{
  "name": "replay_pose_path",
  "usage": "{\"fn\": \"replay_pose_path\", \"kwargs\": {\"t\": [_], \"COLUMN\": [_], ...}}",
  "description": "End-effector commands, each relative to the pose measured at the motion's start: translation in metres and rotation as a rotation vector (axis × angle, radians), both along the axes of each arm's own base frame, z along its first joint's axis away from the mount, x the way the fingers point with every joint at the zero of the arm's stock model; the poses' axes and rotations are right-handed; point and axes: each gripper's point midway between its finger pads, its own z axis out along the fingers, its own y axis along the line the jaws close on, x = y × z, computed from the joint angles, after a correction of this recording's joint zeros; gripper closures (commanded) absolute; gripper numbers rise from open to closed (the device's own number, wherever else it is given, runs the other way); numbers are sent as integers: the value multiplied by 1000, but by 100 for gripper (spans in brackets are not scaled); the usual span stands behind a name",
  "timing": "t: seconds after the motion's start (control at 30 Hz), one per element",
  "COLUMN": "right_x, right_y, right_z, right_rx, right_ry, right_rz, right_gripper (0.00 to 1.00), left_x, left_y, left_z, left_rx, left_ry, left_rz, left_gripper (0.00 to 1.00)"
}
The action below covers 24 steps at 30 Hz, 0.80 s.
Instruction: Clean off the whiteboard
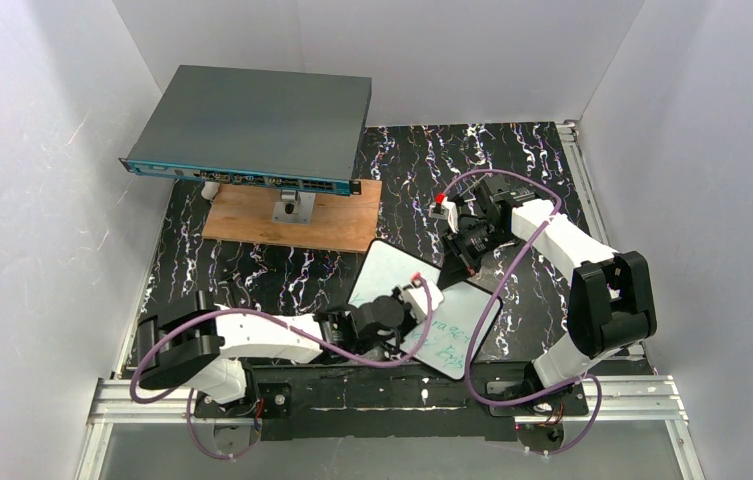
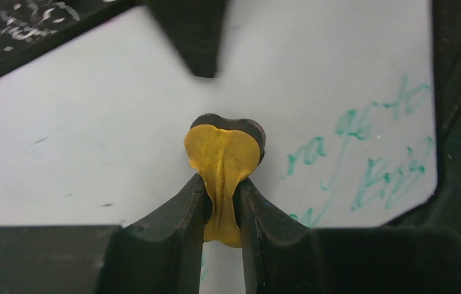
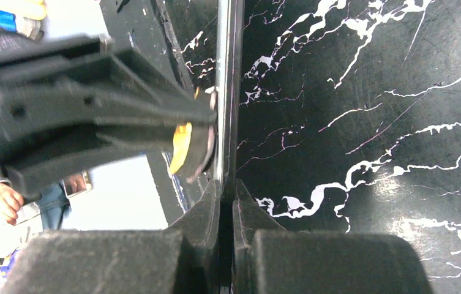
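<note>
The whiteboard (image 1: 384, 268) stands tilted near the front middle of the table, with green handwriting (image 1: 449, 338) on its lower right part. My left gripper (image 1: 408, 302) is shut on a yellow eraser pad with a dark underside (image 2: 223, 147), pressed on the board (image 2: 93, 122) just left of the green writing (image 2: 368, 153). My right gripper (image 1: 460, 262) is shut on the board's upper edge (image 3: 228, 92), seen edge-on in the right wrist view, fingertips closed (image 3: 226, 195). The left gripper and yellow pad (image 3: 182, 147) show there too.
A large grey flat box with a blue front edge (image 1: 252, 125) stands at the back left over a brown wooden plank (image 1: 252, 222). White walls enclose three sides. Metal rails run along the right (image 1: 580, 175) and front (image 1: 392, 395). The tabletop is black marbled (image 3: 368, 122).
</note>
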Motion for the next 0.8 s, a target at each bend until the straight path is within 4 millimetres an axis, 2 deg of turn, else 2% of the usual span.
{"fn": "replay_pose_path", "kwargs": {"t": [0.0, 0.1, 0.23, 0.37, 0.6, 0.77], "right_x": [8, 8, 8, 8, 8, 8], "right_y": [11, 11, 11, 11, 11, 11], "right_z": [4, 5, 7, 7, 9, 8], "right_rx": [68, 70, 73, 74, 76, 74], "right_ry": [-125, -128, -131, -132, -141, -142], "right_rz": [80, 80, 81, 81, 81, 81], "right_gripper": [99, 99, 99, 99, 99, 99], "left_x": [-28, -35, -31, -13, 18, 24], "left_y": [-30, -40, -39, -23, 16, 26], "left_z": [-4, -6, -7, -4, -10, -14], "left_rx": [61, 61, 39, 32, -36, -22], "left_ry": [-91, -93, -75, -68, 76, 93], "left_rz": [-207, -237, -183, -33, 231, 261], "left_gripper": [100, 100, 100, 100, 100, 100]}}
